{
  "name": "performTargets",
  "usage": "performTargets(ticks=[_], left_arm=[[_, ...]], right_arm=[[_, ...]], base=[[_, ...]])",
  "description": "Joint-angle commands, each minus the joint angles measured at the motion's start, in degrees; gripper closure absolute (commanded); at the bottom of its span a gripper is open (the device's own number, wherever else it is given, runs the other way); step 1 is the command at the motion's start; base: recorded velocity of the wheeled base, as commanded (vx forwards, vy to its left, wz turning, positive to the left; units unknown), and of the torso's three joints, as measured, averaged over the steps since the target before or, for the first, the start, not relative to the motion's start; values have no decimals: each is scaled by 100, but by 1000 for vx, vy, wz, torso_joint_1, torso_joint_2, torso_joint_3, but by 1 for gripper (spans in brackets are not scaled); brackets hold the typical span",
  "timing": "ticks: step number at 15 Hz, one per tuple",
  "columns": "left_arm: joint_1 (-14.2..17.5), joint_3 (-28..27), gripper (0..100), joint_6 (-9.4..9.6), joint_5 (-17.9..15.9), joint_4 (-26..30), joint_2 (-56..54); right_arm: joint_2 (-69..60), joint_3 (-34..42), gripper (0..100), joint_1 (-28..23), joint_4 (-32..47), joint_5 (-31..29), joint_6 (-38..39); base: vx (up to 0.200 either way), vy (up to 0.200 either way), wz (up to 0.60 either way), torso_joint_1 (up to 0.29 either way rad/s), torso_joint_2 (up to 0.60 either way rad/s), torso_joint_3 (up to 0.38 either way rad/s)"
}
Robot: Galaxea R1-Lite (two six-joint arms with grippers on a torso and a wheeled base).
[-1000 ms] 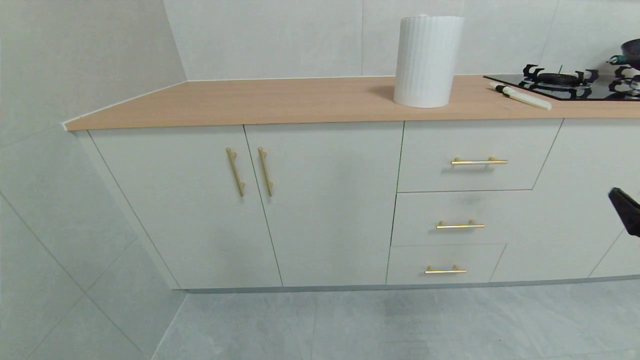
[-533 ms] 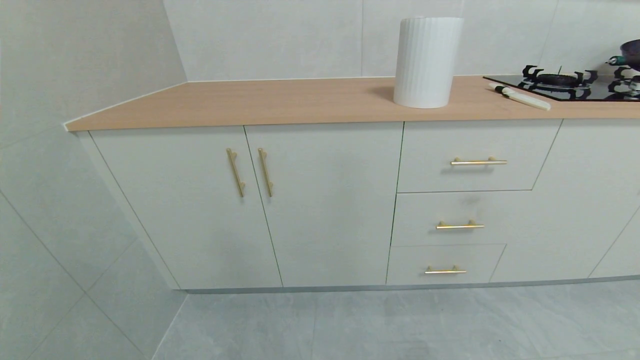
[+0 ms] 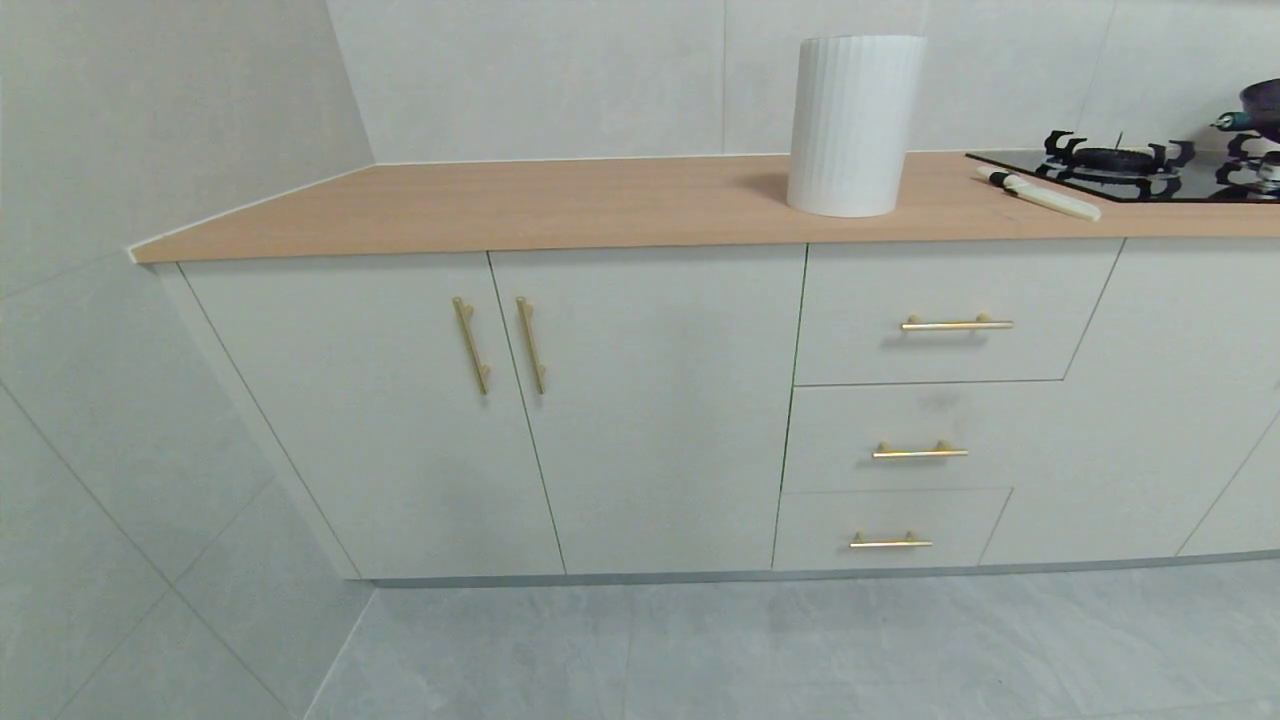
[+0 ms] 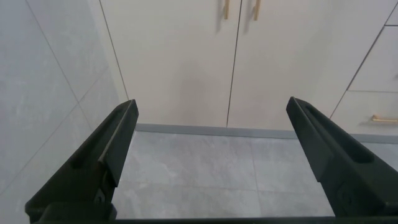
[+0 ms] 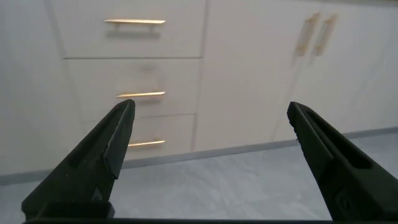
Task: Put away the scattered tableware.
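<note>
A knife [image 3: 1040, 193] with a white blade and dark handle lies on the wooden countertop [image 3: 560, 205], beside the stove. A tall white ribbed holder [image 3: 853, 124] stands on the counter to its left. My left gripper [image 4: 211, 109] is open and holds nothing; it hangs low before the cabinet doors and floor. My right gripper [image 5: 208, 109] is open and holds nothing too; it faces the stack of drawers [image 5: 134, 59] from low down.
A black gas stove [image 3: 1140, 170] with pan supports sits at the counter's right end. Below are two cabinet doors with gold handles [image 3: 500, 343] and three drawers [image 3: 955, 323]. A tiled wall closes the left side. Grey floor [image 3: 700, 650] lies in front.
A dark tip of my right arm showed at the head view's right edge a second ago; it has dropped out of that view. The rest is still.
</note>
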Motion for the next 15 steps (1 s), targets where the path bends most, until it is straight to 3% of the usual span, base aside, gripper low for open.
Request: performTargets(ticks=[1,5,7,13,15], left_arm=[[2,1,0,-9,-5,1,7],[2,1,0,0,4,1,7],[2,1,0,-9,-5,1,7],[2,1,0,0,4,1,7],[2,1,0,0,-5,1,7]], right_arm=[[-93,190,0,4,124,242,280],[-14,190,0,13,133,655,614],[-93,181,0,-4,502,1306,675],[-93,190,0,-4,458,1297,640],[-93,190,0,-4,458,1306,640]], base=[[0,0,0,0,0,0],[0,0,0,0,0,0],[0,0,0,0,0,0],[0,0,0,0,0,0],[200,0,0,7,5,2]])
